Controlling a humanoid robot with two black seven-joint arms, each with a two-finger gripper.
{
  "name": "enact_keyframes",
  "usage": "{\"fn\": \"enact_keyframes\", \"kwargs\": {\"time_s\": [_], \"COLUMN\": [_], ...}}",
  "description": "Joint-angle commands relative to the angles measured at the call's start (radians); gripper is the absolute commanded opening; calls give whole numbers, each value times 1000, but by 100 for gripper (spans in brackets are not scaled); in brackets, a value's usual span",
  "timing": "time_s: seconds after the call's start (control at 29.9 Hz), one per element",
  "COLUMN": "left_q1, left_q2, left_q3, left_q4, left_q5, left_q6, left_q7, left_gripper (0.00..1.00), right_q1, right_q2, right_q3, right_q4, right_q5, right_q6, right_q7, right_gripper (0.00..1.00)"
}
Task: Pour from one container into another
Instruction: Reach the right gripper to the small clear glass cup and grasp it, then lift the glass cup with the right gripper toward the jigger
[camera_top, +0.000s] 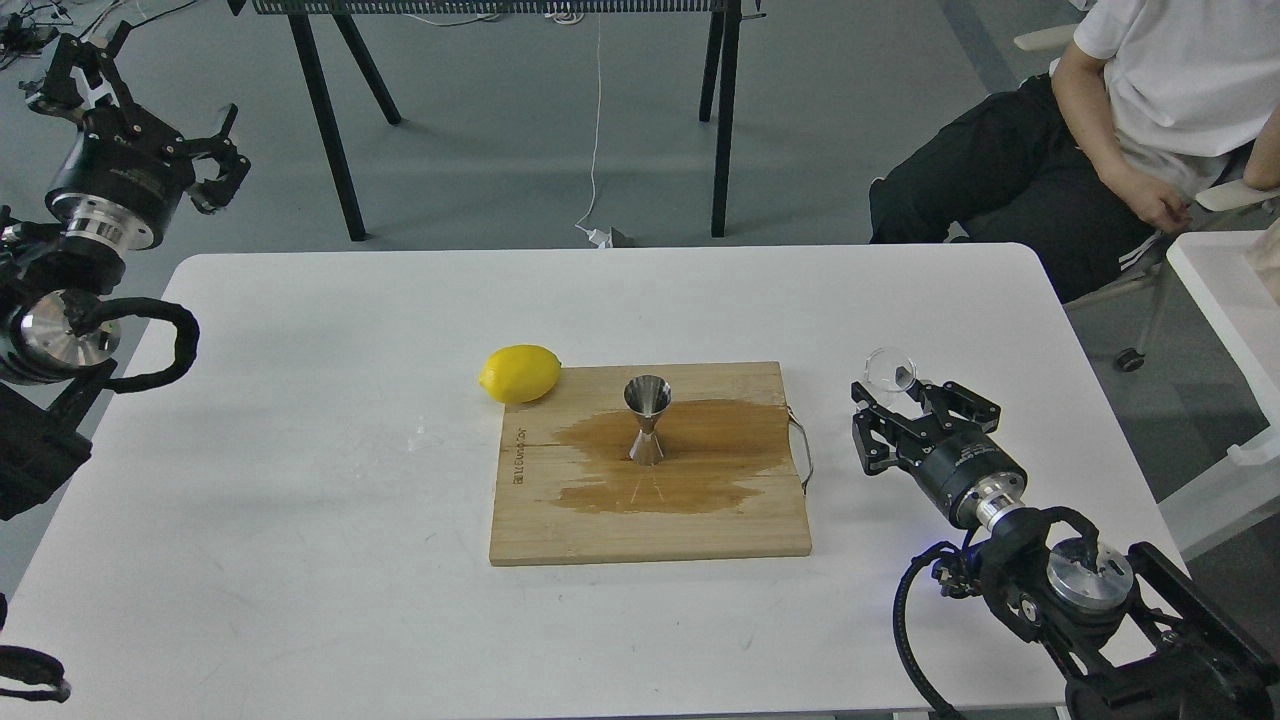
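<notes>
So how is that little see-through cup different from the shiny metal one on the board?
The clear cup is transparent, while the jigger is shiny steel. The cup sits between the right gripper fingers off the board's right side; the jigger stands free and upright on the wet wooden board. The cup is a plain short cylinder; the jigger pinches to a narrow waist. Both are small vessels.

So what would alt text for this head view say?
Right gripper holds a clear cup right of a wet board where a steel jigger stands; a lemon touches the board's corner, and the left gripper is raised, open.
</notes>
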Motion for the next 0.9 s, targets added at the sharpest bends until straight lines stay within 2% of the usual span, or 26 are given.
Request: {"fn": "enact_keyframes", "kwargs": {"time_s": [0.0,0.17,0.37,0.57,0.77,0.87], "left_q1": [2,6,9,11,14,16], "left_q2": [1,2,5,7,5,5], "left_q3": [0,-2,-2,-2,-2,0], "left_q4": [0,0,0,0,1,0], "left_q5": [-1,-1,-1,-1,-1,-1], "left_q6": [-1,-5,-5,-5,-7,-7], "left_q7": [0,-1,-3,-3,-12,-12], "left_gripper": [100,100,100,100,100,100], "right_q1": [12,61,150,196,213,213], "right_q2": [-21,5,84,163,190,189], "right_q3": [-39,-48,-123,-168,-231,-270], "right_q4": [118,182,175,157,151,152], "right_q5": [-102,-314,-498,-621,-822,-918], "right_q6": [-70,-197,-274,-299,-333,-334], "right_q7": [5,4,5,13,16,39], "right_gripper": [44,43,43,43,43,43]}}
